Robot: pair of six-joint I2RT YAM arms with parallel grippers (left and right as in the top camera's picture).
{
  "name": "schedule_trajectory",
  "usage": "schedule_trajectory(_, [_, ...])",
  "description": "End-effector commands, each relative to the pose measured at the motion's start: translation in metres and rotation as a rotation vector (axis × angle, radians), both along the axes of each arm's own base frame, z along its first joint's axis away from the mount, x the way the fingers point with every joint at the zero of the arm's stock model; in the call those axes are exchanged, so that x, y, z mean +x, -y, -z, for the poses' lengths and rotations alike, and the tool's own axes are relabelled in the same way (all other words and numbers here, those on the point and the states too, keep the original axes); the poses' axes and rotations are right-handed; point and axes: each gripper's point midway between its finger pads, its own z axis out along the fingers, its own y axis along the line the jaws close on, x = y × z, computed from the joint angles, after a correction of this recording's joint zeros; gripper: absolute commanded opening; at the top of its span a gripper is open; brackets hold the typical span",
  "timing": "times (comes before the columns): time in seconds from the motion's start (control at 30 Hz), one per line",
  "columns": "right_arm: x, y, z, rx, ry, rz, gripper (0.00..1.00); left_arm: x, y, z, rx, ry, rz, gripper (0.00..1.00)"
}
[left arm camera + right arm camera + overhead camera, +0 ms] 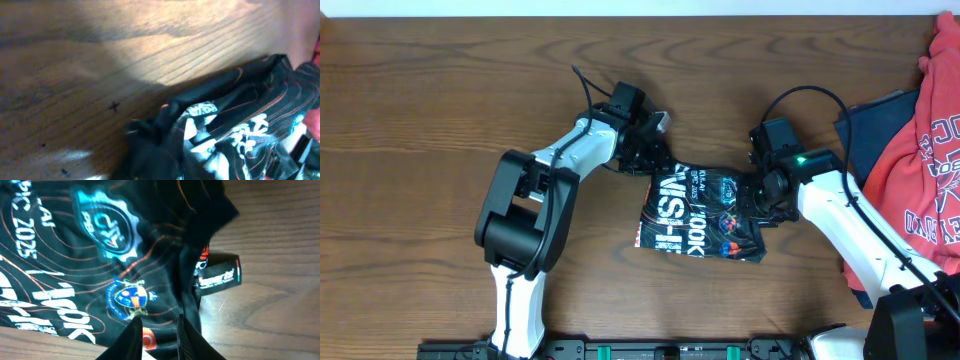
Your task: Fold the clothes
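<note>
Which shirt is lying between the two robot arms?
The black jersey with white letters, in the middle of the table. The red shirt and the dark blue one are piled at the right edge.

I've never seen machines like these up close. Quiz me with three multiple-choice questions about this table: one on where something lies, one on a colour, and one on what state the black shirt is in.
1. Where does the red shirt lie?
A. at the right edge of the table
B. in the middle
C. at the left edge

2. What colour is the bold lettering on the black jersey?
A. yellow
B. white
C. green

3. What state is the black jersey in?
A. spread flat, sleeves out
B. hanging off the table
C. gathered into a compact packet

Answers:
1 A, it is heaped against the right edge.
2 B, the large letters show white against the black cloth.
3 C, the overhead view shows one small packet in the middle of the table.
</note>
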Motion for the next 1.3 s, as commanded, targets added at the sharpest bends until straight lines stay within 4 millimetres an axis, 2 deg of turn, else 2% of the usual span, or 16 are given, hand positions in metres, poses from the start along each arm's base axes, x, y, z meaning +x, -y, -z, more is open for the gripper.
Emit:
schedule_trajectory(0.0, [-0.001,0.004,0.002,-0.019,-0.006,0.005,0.22,-0.004,-0.002,0.008,0.012,-0.007,0.017,0.06])
schedule_trajectory(0.07, [-0.002,0.004,0.002,-0.019,-0.006,0.005,0.22,0.003,-0.009,0.009,0.031,0.015,0.004,0.06])
schedule_trajectory(0.13, [-0.002,0.004,0.002,-0.02,-0.007,0.005,0.22,0.016,-0.025,0.012,0.085,0.049,-0.04,0.06])
schedule_trajectory(0.23, [-0.002,0.005,0.002,-0.021,-0.008,0.006,0.22,0.045,-0.069,0.013,0.184,0.093,-0.163,0.06])
schedule_trajectory(0.37, [-0.001,0.008,0.002,-0.021,-0.008,0.018,0.22,0.084,-0.141,0.006,0.221,0.121,-0.367,0.06])
schedule_trajectory(0.47, [0.0,0.01,0.002,-0.02,-0.009,0.026,0.22,0.108,-0.205,0.001,0.217,0.139,-0.524,0.06])
schedule_trajectory(0.5, [0.0,0.01,0.002,-0.021,-0.009,0.028,0.22,0.112,-0.221,0.0,0.217,0.144,-0.562,0.06])
schedule_trajectory(0.6, [-0.001,0.012,0.002,-0.022,-0.014,0.032,0.22,0.124,-0.29,-0.005,0.219,0.181,-0.707,0.06])
schedule_trajectory(0.63, [-0.001,0.012,0.002,-0.022,-0.014,0.033,0.22,0.128,-0.32,-0.008,0.22,0.203,-0.766,0.06])
schedule_trajectory(0.67, [-0.001,0.012,0.002,-0.022,-0.014,0.034,0.22,0.129,-0.338,-0.01,0.222,0.218,-0.803,0.06])
schedule_trajectory(0.8, [0.0,0.014,0.002,-0.029,-0.011,0.036,0.22,0.123,-0.436,-0.02,0.218,0.26,-1.045,0.06])
schedule_trajectory(0.9, [0.0,0.014,0.002,-0.029,-0.012,0.036,0.23,0.105,-0.508,-0.029,0.193,0.265,-1.267,0.07])
schedule_trajectory(0.97, [0.0,0.014,0.002,-0.029,-0.011,0.036,0.22,0.09,-0.541,-0.031,0.179,0.257,-1.374,0.06])
schedule_trajectory(1.1, [0.0,0.016,0.002,-0.043,-0.007,0.037,0.22,0.051,-0.596,-0.031,0.153,0.211,-1.568,0.06])
schedule_trajectory(1.17, [0.001,0.017,0.002,-0.046,-0.006,0.038,0.23,0.036,-0.614,-0.03,0.141,0.193,-1.636,0.06])
schedule_trajectory(1.27, [0.001,0.018,0.002,-0.046,-0.005,0.044,0.23,0.021,-0.627,-0.029,0.129,0.174,-1.682,0.06])
